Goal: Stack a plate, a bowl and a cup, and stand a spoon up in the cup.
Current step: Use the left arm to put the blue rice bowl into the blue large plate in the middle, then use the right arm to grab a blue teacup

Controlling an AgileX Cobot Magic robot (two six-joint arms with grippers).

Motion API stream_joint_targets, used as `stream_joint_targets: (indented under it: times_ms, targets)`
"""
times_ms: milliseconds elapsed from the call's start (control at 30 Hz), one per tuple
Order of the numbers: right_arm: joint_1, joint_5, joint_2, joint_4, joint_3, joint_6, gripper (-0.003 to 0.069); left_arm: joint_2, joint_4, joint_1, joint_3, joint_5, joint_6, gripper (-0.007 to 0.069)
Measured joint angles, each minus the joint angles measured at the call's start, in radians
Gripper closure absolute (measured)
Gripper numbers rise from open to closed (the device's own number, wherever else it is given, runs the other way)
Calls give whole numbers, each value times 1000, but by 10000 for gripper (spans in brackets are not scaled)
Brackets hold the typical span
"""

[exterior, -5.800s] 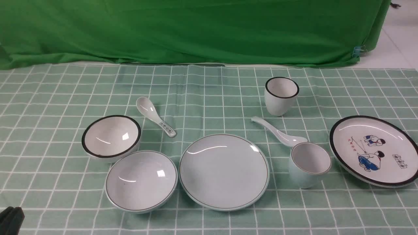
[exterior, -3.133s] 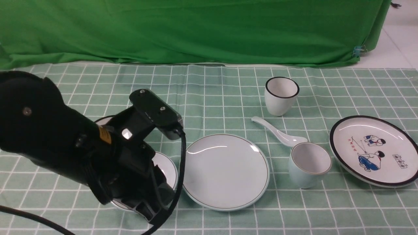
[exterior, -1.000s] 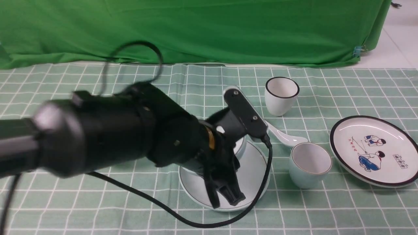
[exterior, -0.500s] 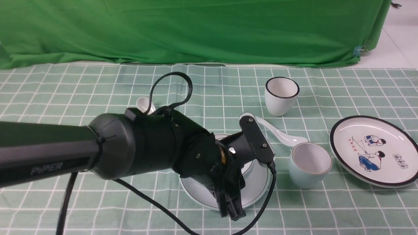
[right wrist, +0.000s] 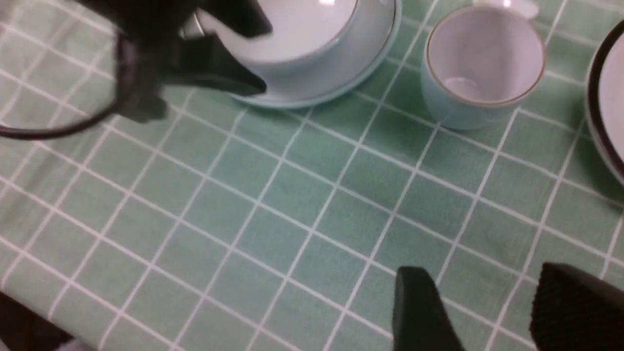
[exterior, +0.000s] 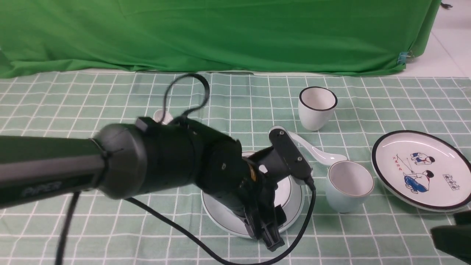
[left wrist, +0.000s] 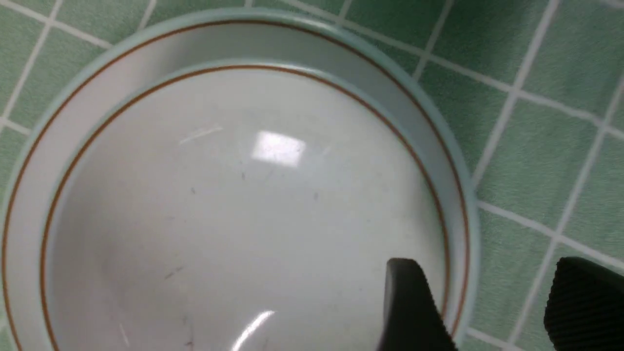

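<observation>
Front view: pale blue-grey shallow bowl (exterior: 285, 186) nested in the pale blue-grey round plate (exterior: 220, 216) near the counter's (exterior: 368, 243) front edge. The pale handleless cup (exterior: 349, 186) and glossy white ceramic spoon (exterior: 312, 150) lie just beside, unstacked. Left wrist view: left jaws wide apart astride the bowl's rim, holding nothing, leaving the bowl seated freely. Right wrist view: right jaws open and empty short of the cup, likely their next target.

A green-and-white checked cloth (exterior: 73, 95) covers the desk across the whole lower frame. Behind it, a wrinkled green backdrop (exterior: 228, 33) fills the top, with a small blue clip (exterior: 403, 57) at its right edge and pale floor (exterior: 450, 44) in the upper right corner. A white cup with a thick black rim (exterior: 317, 108) stands upright, right of centre. At the far right lies a black-rimmed white plate with cartoon figures (exterior: 421, 171). Left of centre, only the bowl end of a white spoon (exterior: 162, 116) shows.
</observation>
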Motion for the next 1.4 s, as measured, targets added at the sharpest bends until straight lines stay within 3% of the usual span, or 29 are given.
stream_joint_targets:
  times_ms: [100,200,433,533,833,1067,1233,1400]
  targets:
    - [0,2,163,0,-78,-43,299,-103,-12,0,-31,72,-47,256]
    - [0,-12,309,0,-151,-73,299,-235,-12,0,-36,111,-114,317]
    - [0,-39,613,0,-300,-87,298,-536,-12,0,25,100,-175,559]
    - [0,-43,716,0,-349,-92,298,-655,-12,0,89,83,-206,607]
    - [0,-53,973,-41,-444,-99,319,-1002,-20,0,342,28,-247,619]
    - [0,9,995,-51,-464,-113,575,-1125,-23,0,402,4,-250,616]
    - [40,129,949,-46,-543,-75,574,-1127,-23,0,402,3,-254,615]
    - [162,125,889,-39,-636,-51,574,-1127,-23,0,402,3,-259,615]
